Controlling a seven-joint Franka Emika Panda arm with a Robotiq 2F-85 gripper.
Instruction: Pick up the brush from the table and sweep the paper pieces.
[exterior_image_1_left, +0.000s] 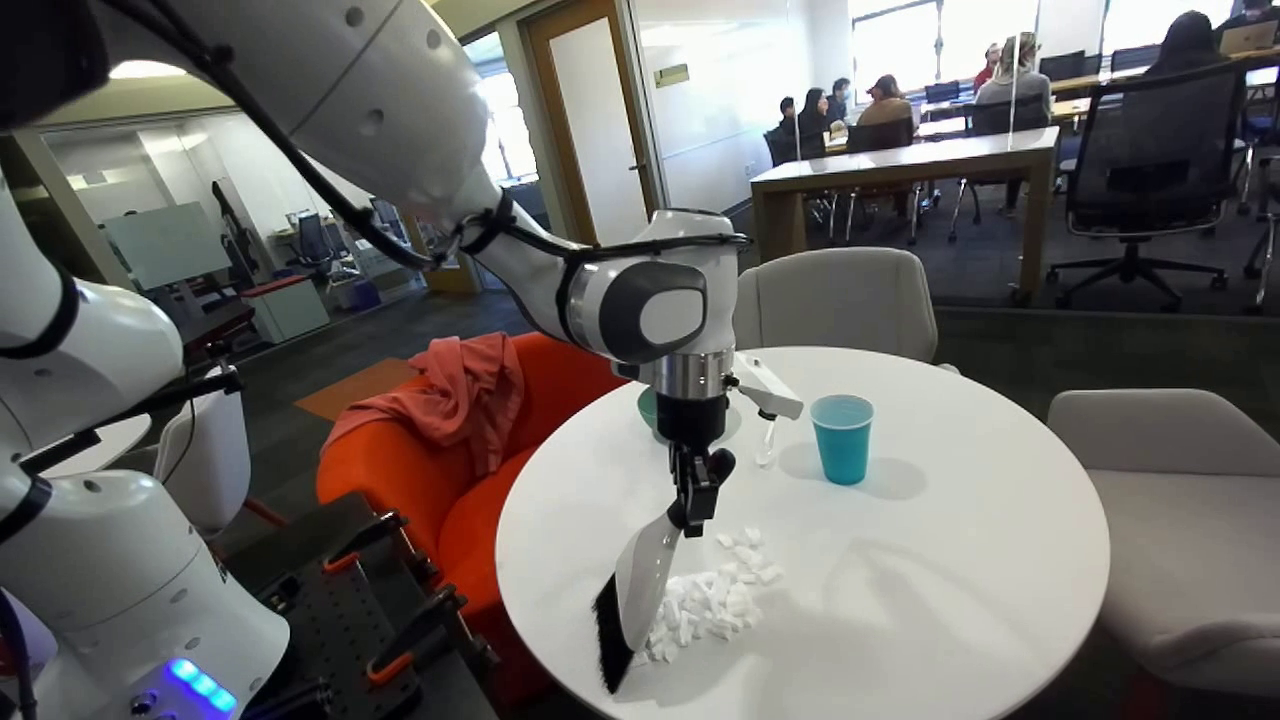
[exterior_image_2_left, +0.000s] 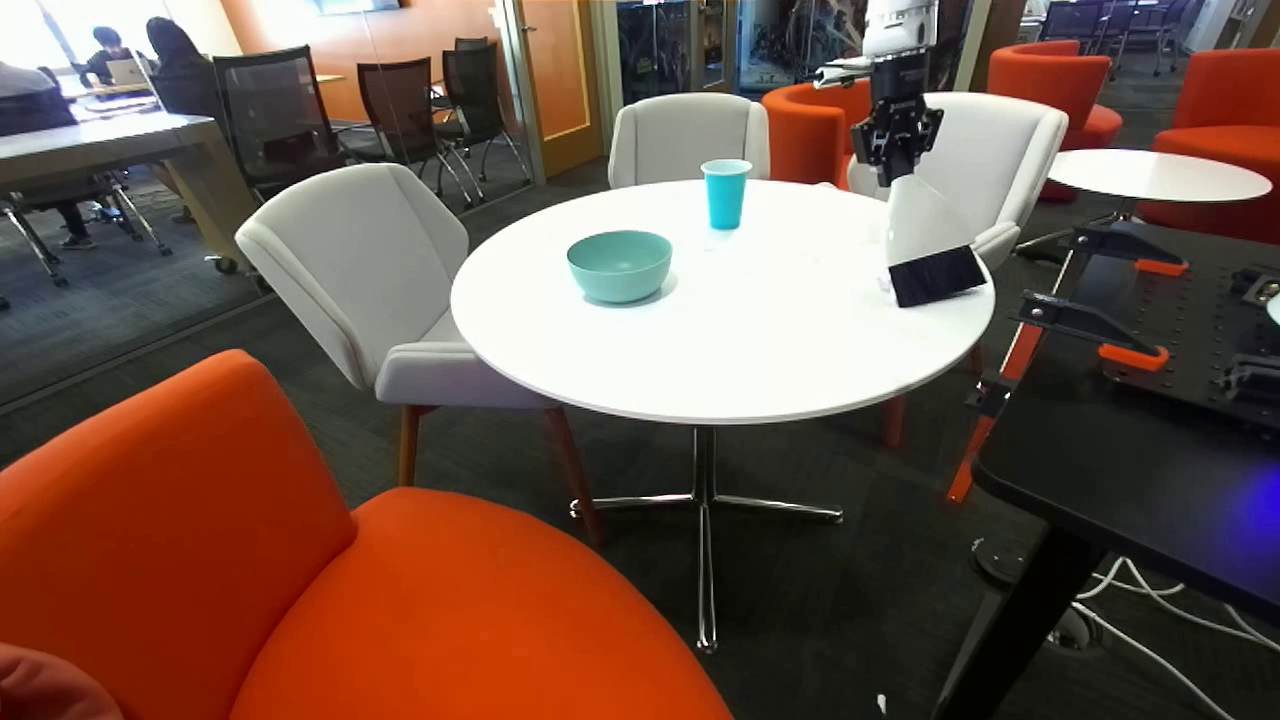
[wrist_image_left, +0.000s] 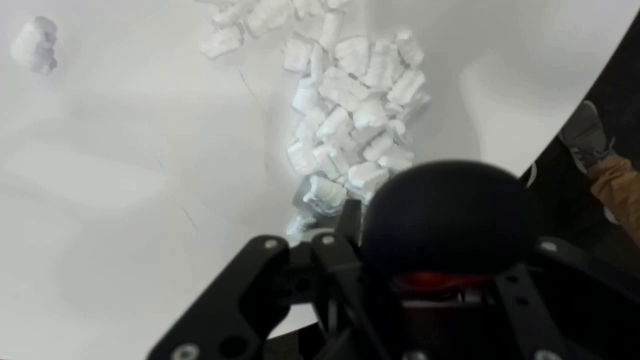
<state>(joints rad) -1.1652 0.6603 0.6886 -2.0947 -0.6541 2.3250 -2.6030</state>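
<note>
The brush has a white body (exterior_image_1_left: 645, 580), black bristles and a black handle; it also shows in an exterior view (exterior_image_2_left: 925, 225). My gripper (exterior_image_1_left: 692, 505) is shut on its handle, whose rounded black end (wrist_image_left: 450, 200) fills much of the wrist view between the fingers. The brush hangs tilted, bristles down, at or just above the white round table (exterior_image_1_left: 960, 560); contact is unclear. The white paper pieces (exterior_image_1_left: 700, 605) lie heaped beside the bristle head; the wrist view shows the heap (wrist_image_left: 350, 110) just beyond the fingers. They are mostly hidden or washed out in an exterior view.
A blue cup (exterior_image_1_left: 843, 440) and a teal bowl (exterior_image_2_left: 620, 267) stand on the table. Grey-white chairs (exterior_image_2_left: 370, 260) and an orange armchair (exterior_image_1_left: 400, 490) surround it. The robot's black mounting table (exterior_image_2_left: 1150, 420) is close by. A person's shoe (wrist_image_left: 585, 132) shows past the table edge.
</note>
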